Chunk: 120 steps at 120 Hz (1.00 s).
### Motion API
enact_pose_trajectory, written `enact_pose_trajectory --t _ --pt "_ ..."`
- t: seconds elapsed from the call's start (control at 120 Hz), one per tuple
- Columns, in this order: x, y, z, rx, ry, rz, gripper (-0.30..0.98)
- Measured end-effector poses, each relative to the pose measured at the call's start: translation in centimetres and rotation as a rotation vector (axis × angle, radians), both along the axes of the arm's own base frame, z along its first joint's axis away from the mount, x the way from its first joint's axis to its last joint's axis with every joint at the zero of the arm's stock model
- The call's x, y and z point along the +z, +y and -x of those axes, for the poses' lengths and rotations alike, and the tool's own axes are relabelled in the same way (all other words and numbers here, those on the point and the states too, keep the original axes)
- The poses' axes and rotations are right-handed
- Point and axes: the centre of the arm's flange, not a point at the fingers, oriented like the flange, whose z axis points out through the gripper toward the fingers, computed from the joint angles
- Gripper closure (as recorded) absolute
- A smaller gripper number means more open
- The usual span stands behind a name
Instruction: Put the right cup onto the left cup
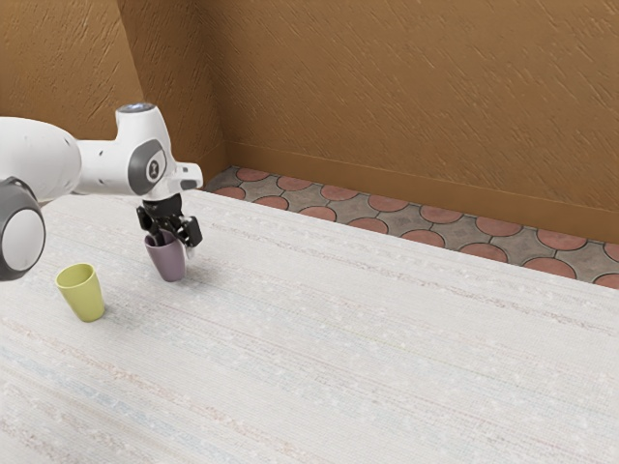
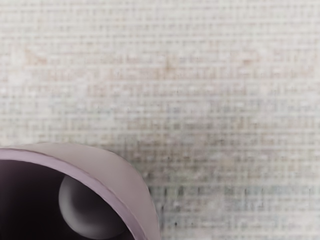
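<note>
My gripper (image 1: pixel 174 235) is at the mouth of the purple cup (image 1: pixel 170 263) in the exterior view, with its black lower parts overlapping the rim. Whether it is open or shut on the cup's wall cannot be made out. The purple cup stands upright or nearly so, close to the tabletop. Its rim and dark hollow inside appear large at the lower edge of the wrist view, where the outer wall of the purple cup (image 2: pixel 112 170) shows too. The yellow-green cup (image 1: pixel 83 296) stands apart from it, toward the exterior view's left and nearer that camera.
Both cups are on a pale, streaked table (image 1: pixel 368 358). Beyond its far edge lies a floor of round reddish tiles (image 1: pixel 387 204), with a brown wall (image 1: pixel 416 97) behind. The arm reaches in from the exterior view's left, above and behind the yellow-green cup.
</note>
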Motion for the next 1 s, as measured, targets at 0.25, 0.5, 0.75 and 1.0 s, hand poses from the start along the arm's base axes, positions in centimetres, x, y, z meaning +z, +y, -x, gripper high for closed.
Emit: enact_pose_trajectory --t 0.25,0.5,0.75,1.0 --pt "0.6 0.0 -0.1 -0.008 -0.017 0.001 0.61" --pt "0.8 0.1 -0.1 -0.012 -0.021 0.002 0.74" --pt "1.5 1.3 0.3 0.001 -0.026 -0.008 0.78" --pt "7.1 1.2 3.2 0.012 -0.068 -0.003 0.78"
